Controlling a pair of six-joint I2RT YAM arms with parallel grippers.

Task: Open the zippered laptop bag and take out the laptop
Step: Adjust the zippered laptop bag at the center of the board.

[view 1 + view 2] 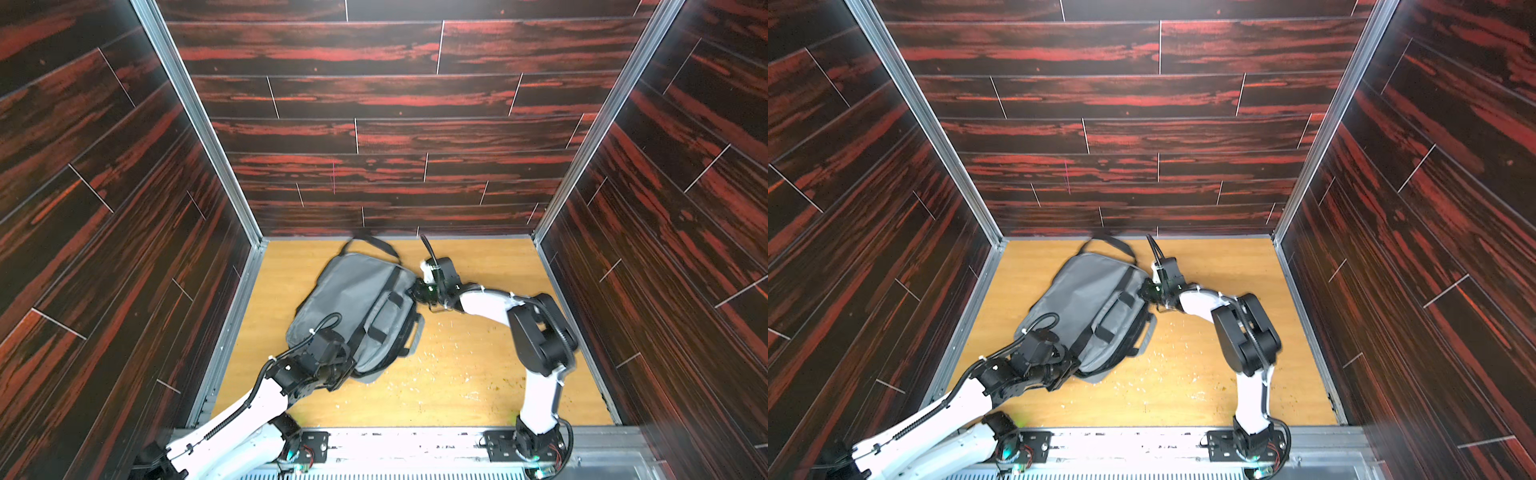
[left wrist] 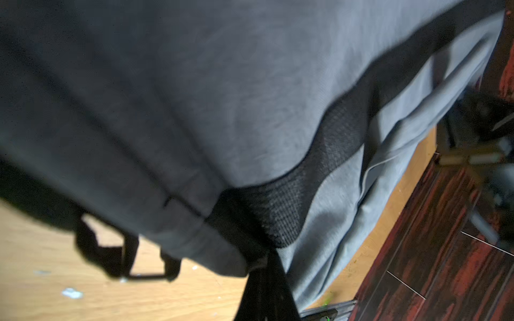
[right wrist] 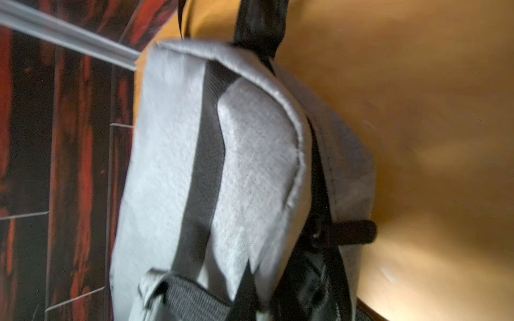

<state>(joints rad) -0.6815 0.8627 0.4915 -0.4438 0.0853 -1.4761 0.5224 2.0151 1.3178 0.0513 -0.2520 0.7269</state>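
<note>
Red-black wood-grain walls (image 1: 374, 104) enclose a tan table (image 1: 478, 374); left gripper (image 1: 344, 365) jaws closed at the near corner of the bag (image 1: 357, 291), grip unseen; right gripper (image 1: 417, 292) sits at its far right corner, jaw gap hidden, state cannot be told; zip pull (image 3: 347, 232) juts from that edge; bag lies slanted left of table centre, strap (image 1: 374, 243) toward the back wall.

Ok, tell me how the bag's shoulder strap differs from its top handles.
The shoulder strap is all black and long, arching past the bag's far end; the top handles are grey and black, short, lying along its long side. Both belong to the zippered laptop bag.
</note>
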